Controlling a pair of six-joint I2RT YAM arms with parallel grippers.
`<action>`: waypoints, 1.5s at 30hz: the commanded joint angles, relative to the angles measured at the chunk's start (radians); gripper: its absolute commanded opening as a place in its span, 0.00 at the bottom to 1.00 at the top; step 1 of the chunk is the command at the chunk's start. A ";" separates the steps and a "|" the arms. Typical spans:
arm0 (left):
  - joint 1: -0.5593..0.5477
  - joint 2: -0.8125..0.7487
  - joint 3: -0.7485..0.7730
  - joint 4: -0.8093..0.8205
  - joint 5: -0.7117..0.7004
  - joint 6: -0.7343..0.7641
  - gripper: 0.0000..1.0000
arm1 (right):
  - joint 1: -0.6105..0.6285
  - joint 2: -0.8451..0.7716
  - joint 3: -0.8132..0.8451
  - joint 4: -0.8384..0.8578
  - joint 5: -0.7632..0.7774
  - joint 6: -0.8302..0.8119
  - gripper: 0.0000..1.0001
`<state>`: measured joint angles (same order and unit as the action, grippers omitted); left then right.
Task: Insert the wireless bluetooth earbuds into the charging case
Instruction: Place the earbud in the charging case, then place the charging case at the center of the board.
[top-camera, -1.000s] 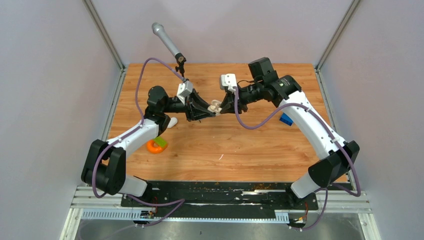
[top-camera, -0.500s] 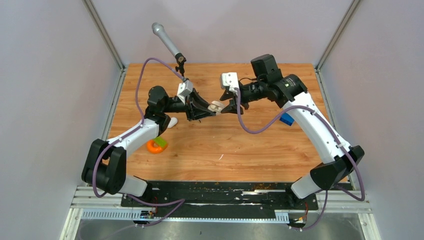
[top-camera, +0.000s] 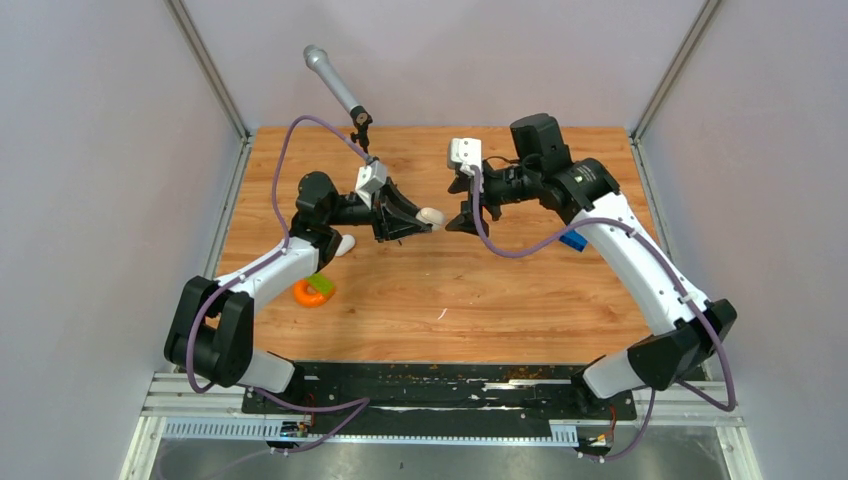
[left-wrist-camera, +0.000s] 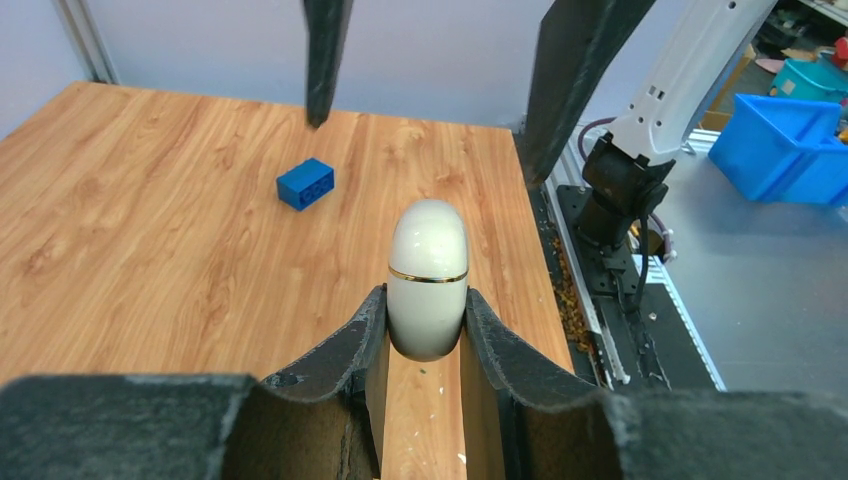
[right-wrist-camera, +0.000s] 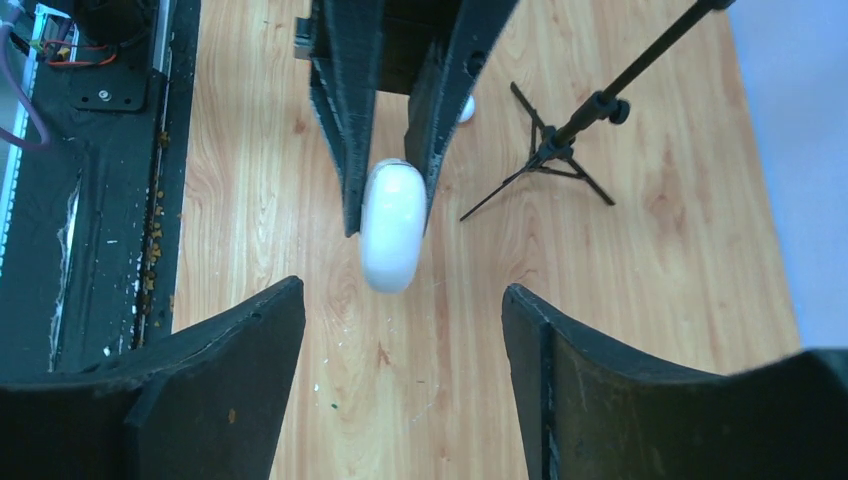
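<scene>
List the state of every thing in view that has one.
charging case, lid shut, held by one end.
left pincer, shut on the charging case.
right pincer, open, empty, apart from the charging case.
blue block, lying loose on the table.

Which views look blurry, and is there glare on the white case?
Left wrist: charging case sharp, soft sheen on its top; left fingers blur toward the bottom edge. Right wrist: the case is nearly washed out white with soft edges; right fingers dark and soft. Top external: even light, faint shadows, no glare.
</scene>
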<state>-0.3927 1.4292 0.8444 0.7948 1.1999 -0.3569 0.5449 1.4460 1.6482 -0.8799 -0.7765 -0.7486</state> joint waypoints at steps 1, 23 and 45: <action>0.000 -0.009 0.039 0.011 0.007 0.023 0.00 | -0.008 0.057 0.010 0.051 -0.062 0.101 0.74; 0.015 0.182 0.144 -1.110 -0.270 0.496 0.06 | -0.074 -0.100 -0.267 0.198 0.218 0.350 1.00; 0.012 0.441 0.330 -1.363 -0.485 0.456 1.00 | -0.228 -0.108 -0.310 0.208 0.295 0.470 0.99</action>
<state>-0.3832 1.9110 1.1854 -0.5831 0.8360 0.0593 0.3195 1.3705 1.3396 -0.7132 -0.4732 -0.3035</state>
